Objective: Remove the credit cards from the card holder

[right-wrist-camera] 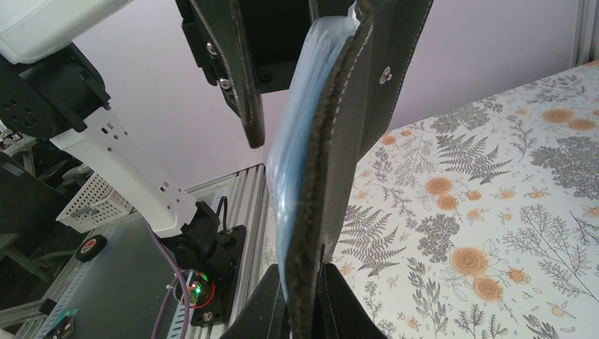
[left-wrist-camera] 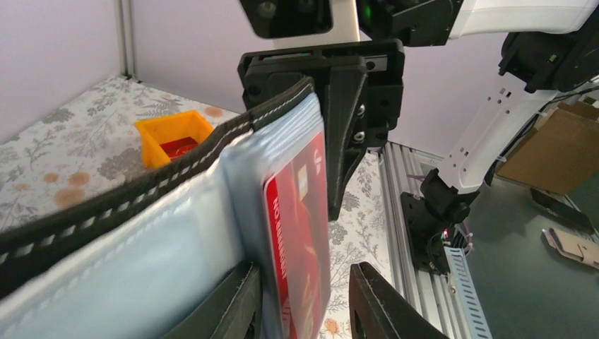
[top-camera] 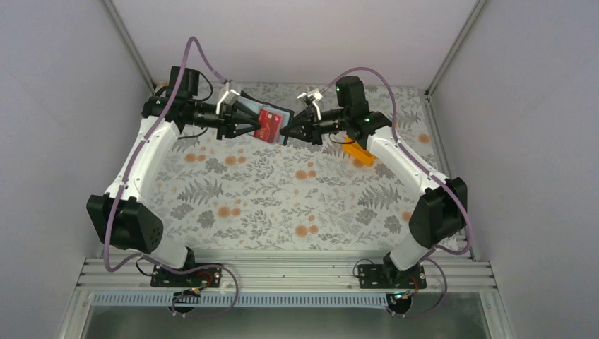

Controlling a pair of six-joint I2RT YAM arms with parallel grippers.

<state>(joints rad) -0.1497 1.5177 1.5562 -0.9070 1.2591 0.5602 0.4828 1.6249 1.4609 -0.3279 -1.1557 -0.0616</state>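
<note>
The card holder (top-camera: 277,121), a black bifold wallet with grey-blue pockets, hangs open in the air over the back of the table, between both grippers. A red credit card (left-wrist-camera: 300,212) sticks out of its inner pocket (left-wrist-camera: 141,268). My left gripper (left-wrist-camera: 300,275) is open with its fingers on either side of the card and pocket; the right finger (left-wrist-camera: 381,304) stands apart from the card. My right gripper (right-wrist-camera: 305,282) is shut on the wallet's black edge (right-wrist-camera: 332,141). In the top view, the left gripper (top-camera: 244,127) and right gripper (top-camera: 291,131) face each other.
An orange plastic bin (top-camera: 361,154) stands on the floral table (top-camera: 282,205) under the right arm; the left wrist view shows it (left-wrist-camera: 157,133) with a red card (left-wrist-camera: 180,147) inside. Grey walls enclose the back and sides.
</note>
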